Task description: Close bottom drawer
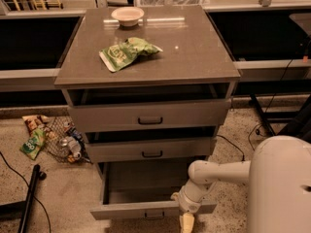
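The bottom drawer [146, 210] is the lowest of three grey drawers and stands pulled far out, its inside showing. Its flat front carries a small dark handle [154, 214] at centre. My gripper [186, 221] hangs at the bottom edge of the view, in front of the right part of that drawer front, pointing down. My white arm [218, 171] reaches to it from the right. The middle drawer [150, 149] and the top drawer [148, 114] stand slightly out.
A green snack bag [127, 52] and a white bowl [128, 15] lie on the cabinet top [194, 57]. A wire basket with snack packets [53, 140] lies on the floor at left. A dark pole [29, 198] and cables cross the floor.
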`<state>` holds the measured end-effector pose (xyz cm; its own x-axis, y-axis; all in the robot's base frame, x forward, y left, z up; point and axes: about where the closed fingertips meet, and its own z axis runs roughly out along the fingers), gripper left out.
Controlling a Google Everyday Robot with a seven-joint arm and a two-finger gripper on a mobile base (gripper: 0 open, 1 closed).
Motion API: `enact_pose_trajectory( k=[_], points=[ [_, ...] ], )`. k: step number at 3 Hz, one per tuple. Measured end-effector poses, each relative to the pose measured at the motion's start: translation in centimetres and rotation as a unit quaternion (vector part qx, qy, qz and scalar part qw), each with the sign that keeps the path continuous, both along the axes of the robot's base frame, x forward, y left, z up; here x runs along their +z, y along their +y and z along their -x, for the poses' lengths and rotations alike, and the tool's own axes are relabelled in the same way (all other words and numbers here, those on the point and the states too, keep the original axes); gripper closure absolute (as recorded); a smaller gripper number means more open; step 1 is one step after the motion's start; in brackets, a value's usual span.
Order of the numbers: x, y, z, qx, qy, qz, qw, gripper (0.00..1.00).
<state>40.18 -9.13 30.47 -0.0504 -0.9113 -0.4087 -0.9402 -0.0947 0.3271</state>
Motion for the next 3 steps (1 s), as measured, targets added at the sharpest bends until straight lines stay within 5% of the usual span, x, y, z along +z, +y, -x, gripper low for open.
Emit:
enact_pose_trajectory(
  k=[3],
  points=[
    [-9.3,-2.6,0.0,-0.055,0.038,-0.006,0.9977,0.65]
  ],
)
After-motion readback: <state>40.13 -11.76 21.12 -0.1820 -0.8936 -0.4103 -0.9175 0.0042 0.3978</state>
